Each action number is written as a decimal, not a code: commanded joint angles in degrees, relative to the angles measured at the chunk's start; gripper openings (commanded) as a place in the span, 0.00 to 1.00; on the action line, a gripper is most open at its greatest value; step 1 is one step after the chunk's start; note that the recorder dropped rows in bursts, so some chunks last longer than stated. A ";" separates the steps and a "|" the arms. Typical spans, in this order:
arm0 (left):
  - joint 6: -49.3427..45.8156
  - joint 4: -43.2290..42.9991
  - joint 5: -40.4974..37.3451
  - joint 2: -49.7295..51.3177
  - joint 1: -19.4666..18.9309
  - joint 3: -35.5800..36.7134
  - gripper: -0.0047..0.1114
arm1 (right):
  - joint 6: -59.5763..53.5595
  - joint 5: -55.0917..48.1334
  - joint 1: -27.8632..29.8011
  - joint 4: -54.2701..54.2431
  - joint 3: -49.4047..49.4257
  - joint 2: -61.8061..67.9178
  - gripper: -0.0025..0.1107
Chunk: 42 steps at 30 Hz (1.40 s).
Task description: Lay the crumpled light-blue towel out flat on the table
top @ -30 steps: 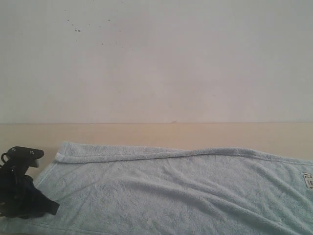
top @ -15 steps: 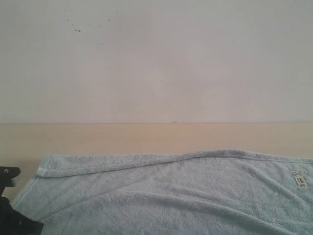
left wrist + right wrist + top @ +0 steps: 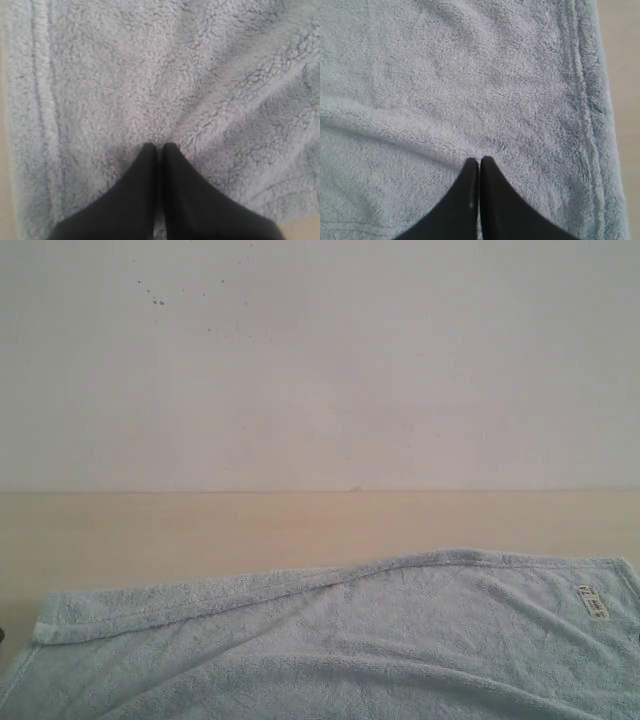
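Jaws of the left gripper (image 3: 157,148) are pressed together, the pile puckering to a pinch at their tips. The right gripper (image 3: 480,161) is closed the same way on a ridge of cloth near the hem (image 3: 582,125). The towel (image 3: 340,640) lies across the near table (image 3: 300,520), creased, its far edge wavy, with the tag (image 3: 592,601) at the far right corner. Pinches this shallow could slip under tension, and uneven pulling could skew the cloth or deepen the creases.
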State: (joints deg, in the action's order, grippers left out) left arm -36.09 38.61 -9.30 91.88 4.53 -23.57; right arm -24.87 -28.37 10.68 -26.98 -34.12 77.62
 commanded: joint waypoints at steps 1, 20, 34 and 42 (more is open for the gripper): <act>0.72 -0.09 -8.94 -2.66 0.04 1.95 0.08 | -0.76 -1.36 0.13 -0.24 0.08 -0.38 0.02; 3.43 -10.07 -5.38 -7.53 0.04 -17.07 0.33 | -13.49 -1.88 0.03 -14.39 0.08 -0.38 0.02; 8.65 -10.31 -3.32 -3.85 0.04 -17.73 0.41 | -13.86 -1.90 0.03 -14.91 0.08 -0.38 0.02; 12.23 -10.62 -2.59 1.23 -2.92 -17.73 0.51 | -15.73 -1.90 0.03 -16.45 0.08 -0.38 0.02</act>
State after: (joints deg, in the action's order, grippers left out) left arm -25.56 28.06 -12.73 91.65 2.38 -41.03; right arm -39.64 -30.20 10.68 -42.92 -34.12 77.62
